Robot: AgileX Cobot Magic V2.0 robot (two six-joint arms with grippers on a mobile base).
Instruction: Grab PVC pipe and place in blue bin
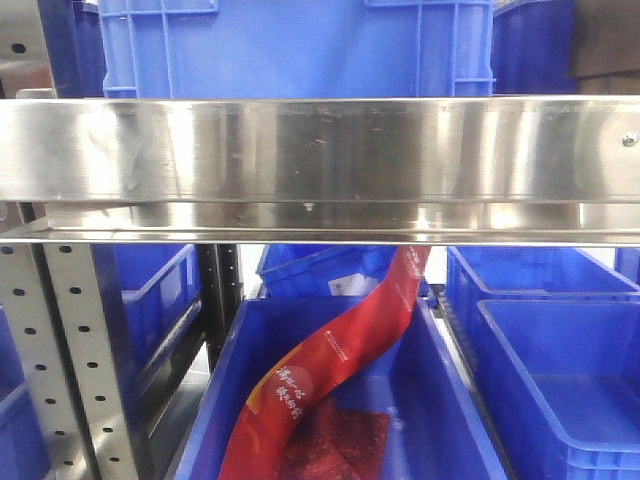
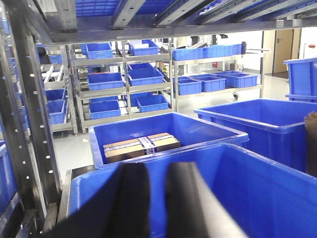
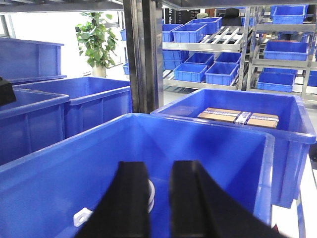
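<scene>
While the right tool (image 3: 159, 171) hangs parted and empty, white PVC pipe (image 3: 151, 196) lies in the bin (image 3: 198, 122) beneath.

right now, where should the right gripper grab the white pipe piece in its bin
Likely across the curved rim of the white pipe piece, coming down from above, since the blue bin walls off every side. Most of it hides behind the right gripper.
</scene>
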